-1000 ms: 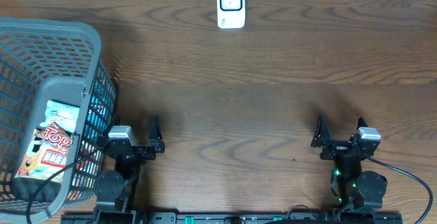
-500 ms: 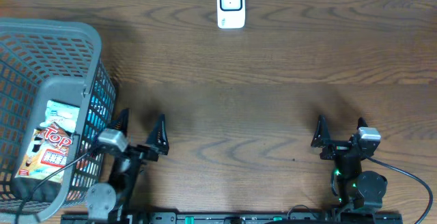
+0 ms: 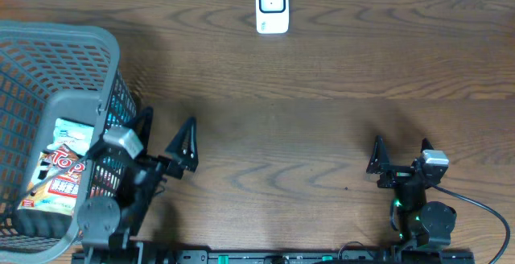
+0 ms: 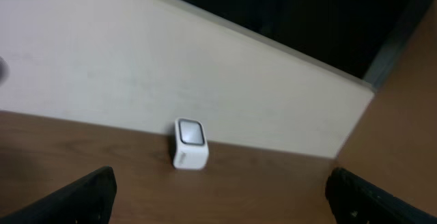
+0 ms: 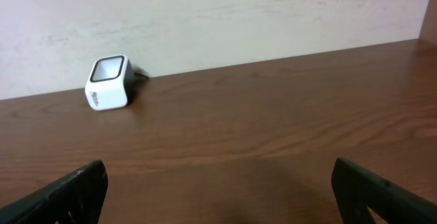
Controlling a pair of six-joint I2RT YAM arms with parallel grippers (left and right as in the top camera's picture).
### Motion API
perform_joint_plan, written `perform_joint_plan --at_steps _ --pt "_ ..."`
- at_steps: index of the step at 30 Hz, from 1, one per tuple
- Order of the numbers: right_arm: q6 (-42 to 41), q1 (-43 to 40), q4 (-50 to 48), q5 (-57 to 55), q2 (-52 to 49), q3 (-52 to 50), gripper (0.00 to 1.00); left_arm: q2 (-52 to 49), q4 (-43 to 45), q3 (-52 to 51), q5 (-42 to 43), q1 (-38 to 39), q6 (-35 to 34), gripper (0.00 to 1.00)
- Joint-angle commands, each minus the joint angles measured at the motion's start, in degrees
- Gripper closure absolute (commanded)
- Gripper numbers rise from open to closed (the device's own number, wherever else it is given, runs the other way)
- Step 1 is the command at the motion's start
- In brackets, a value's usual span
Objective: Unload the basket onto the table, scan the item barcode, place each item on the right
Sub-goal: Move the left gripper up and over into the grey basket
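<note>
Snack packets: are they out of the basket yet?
No: the snack packets lie inside the grey basket, at the left in the overhead view.

Dark wooden table [image 3: 306, 119] bearing a white barcode scanner [image 3: 272, 6] at 12 o'clock and a grey mesh basket [image 3: 56, 63] at 9 o'clock.

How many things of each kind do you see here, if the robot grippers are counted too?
Basket: 1
Snack packets, inside the basket: 2
Barcode scanner: 1
Grippers: 2, the left gripper and the right gripper
Total: 6
</note>
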State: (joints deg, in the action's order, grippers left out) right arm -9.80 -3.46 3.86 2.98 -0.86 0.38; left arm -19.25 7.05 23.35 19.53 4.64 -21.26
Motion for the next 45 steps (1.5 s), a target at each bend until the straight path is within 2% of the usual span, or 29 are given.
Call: perform_joint_plan --at_steps 1,7,12,16,22,25,29,32,35,38,45 --pt "0.66 0.5 0.24 -0.28 0.2 -0.07 0.01 -6.82 0.11 5.53 5.97 -0.09 -0.48 0.02" --pt "0.66 0.5 0.24 -0.28 0.2 -0.07 0.01 -13.33 -0.57 11.3 7.08 -0.07 -0.44 0.02" --pt "0.66 0.5 0.24 -0.28 0.2 -0.07 0.01 -16.85 -1.7 17.55 8.81 -0.09 4.74 0.02" --pt "0.66 0.5 0.24 -0.28 0.2 -0.07 0.01 -21.22 -14.4 28.94 7.23 -0.09 11.76 0.02" --pt "0.66 0.5 0.24 -0.28 0.2 -0.07 0.01 -32.2 -42.25 53.92 -14.69 -0.11 15.41 0.02" --pt "0.66 0.5 0.26 -0.28 0.2 -0.07 0.01 -36.89 -51.21 64.06 -17.25 -0.09 22.08 0.02" --pt "0.66 0.5 0.24 -0.28 0.2 -0.07 0.01 -38.64 -59.54 66.79 -17.46 -0.09 22.95 0.02" --pt "0.66 0.5 0.24 -0.28 0.2 -0.07 0.01 -39.69 -61.0 66.23 -17.94 -0.11 23.82 0.02" --pt "0.66 0.5 0.24 -0.28 0.2 -0.07 0.01 -40.92 -60.63 66.25 -22.64 -1.11 20.24 0.02" --pt "0.66 0.5 0.24 -0.28 0.2 -0.07 0.01 -42.36 -60.98 66.31 -29.4 -5.38 10.1 0.02" --pt "0.66 0.5 0.24 -0.28 0.2 -0.07 0.01 -46.66 -66.93 66.36 -25.55 -25.18 -3.28 0.02"
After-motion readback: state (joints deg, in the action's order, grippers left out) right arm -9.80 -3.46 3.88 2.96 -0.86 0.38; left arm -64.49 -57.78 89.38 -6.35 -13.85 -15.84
